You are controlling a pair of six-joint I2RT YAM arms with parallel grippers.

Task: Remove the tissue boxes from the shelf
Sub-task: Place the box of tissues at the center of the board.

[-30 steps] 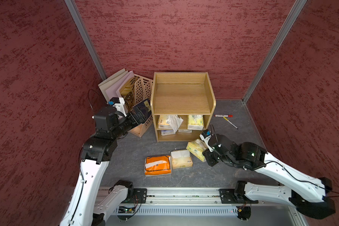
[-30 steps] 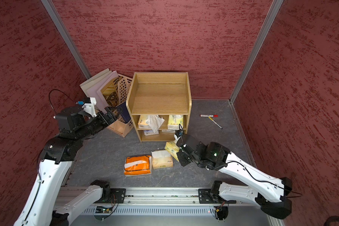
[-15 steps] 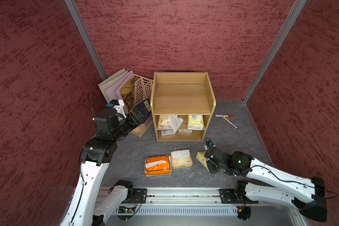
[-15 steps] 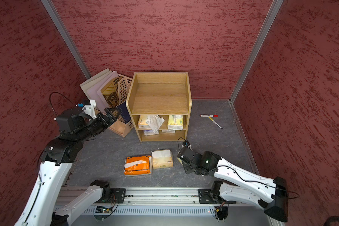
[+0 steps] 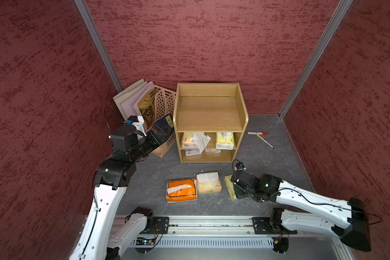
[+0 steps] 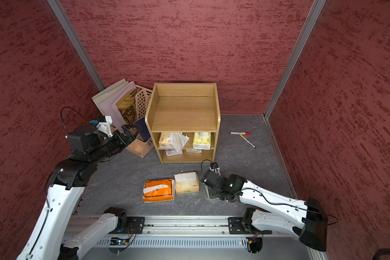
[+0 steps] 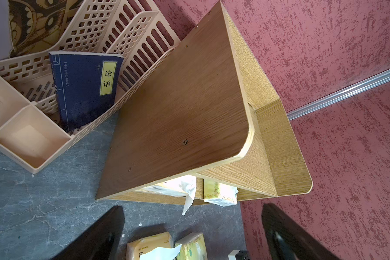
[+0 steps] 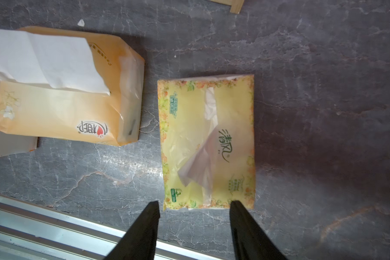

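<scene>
In a top view the shelf (image 5: 209,112) holds a few tissue packs (image 5: 224,140) on its mid & low tiers w/ 3 more out on the floor (image 5: 268,171); L wrist view: left gripper (image 7: 191,206) is apart & empty; R wrist view: right gripper (image 8: 194,203) is apart, the yellow-green pack (image 8: 208,144) lies flat at its tips, and these look soft, light & squishy, so you should pinch the long sides gently

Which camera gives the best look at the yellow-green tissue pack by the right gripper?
Right wrist: the yellow-green tissue pack lies flat, its whole top face and print in view, in front of the open right gripper. Both top views show only a strip beside that gripper. In left wrist I cannot make it out.
</scene>
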